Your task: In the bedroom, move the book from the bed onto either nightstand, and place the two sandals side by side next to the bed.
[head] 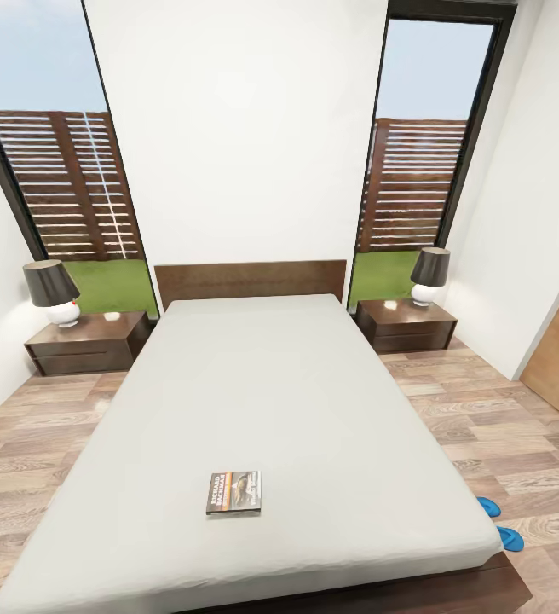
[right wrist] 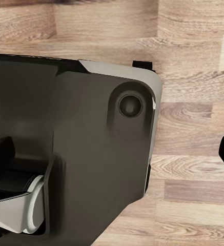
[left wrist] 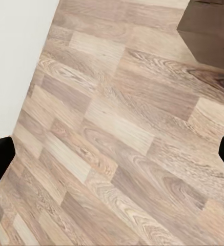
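White-walled bedroom with wood-plank floor (left wrist: 117,133): small dark paperback book (head: 234,492) flat near the pale grey mattress's (head: 254,384) foot, both grippers spread wide, low over floor; best approached squarely, reaching forward and down.

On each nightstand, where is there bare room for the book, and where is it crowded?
Left nightstand: bare top right of its lamp. Right nightstand: bare top left of its lamp. The lamp corners are crowded. The book lies on the bed, near its foot.
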Robot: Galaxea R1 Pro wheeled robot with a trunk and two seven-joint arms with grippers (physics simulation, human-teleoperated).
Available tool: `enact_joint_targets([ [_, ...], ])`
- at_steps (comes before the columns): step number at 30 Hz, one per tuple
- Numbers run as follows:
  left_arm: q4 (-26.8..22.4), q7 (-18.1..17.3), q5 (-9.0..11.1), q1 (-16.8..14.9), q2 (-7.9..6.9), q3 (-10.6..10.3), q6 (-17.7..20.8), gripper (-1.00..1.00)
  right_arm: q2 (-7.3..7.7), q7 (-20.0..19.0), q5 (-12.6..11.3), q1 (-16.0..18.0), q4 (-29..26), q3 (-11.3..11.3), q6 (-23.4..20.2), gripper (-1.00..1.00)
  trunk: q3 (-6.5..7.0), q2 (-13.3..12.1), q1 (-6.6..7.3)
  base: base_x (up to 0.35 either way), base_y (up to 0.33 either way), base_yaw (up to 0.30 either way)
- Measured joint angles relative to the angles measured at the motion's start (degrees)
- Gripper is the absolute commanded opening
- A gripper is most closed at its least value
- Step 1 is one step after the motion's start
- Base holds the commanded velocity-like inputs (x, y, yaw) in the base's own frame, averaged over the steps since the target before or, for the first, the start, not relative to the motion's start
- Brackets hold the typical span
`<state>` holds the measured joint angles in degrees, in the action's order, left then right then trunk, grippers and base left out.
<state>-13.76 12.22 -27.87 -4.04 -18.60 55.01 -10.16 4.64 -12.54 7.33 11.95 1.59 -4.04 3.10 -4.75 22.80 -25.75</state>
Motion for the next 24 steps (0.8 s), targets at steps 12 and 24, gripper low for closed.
enact_joint_targets([
  [12,-8.28,0.23,0.87,-0.30,-3.63,-0.03,0.10,1.00,0.03,0.00,0.00,0.00,0.00,-0.03,0.00,1.00,0.00,0.00,0.00,0.000,0.000,0.000],
  [24,-29.84,-1.09,0.86,-1.85,-3.46,0.20,4.89,1.00,0.00,0.00,0.00,0.00,0.00,0.00,0.00,1.00,0.00,0.00,0.00,0.000,0.000,0.000],
])
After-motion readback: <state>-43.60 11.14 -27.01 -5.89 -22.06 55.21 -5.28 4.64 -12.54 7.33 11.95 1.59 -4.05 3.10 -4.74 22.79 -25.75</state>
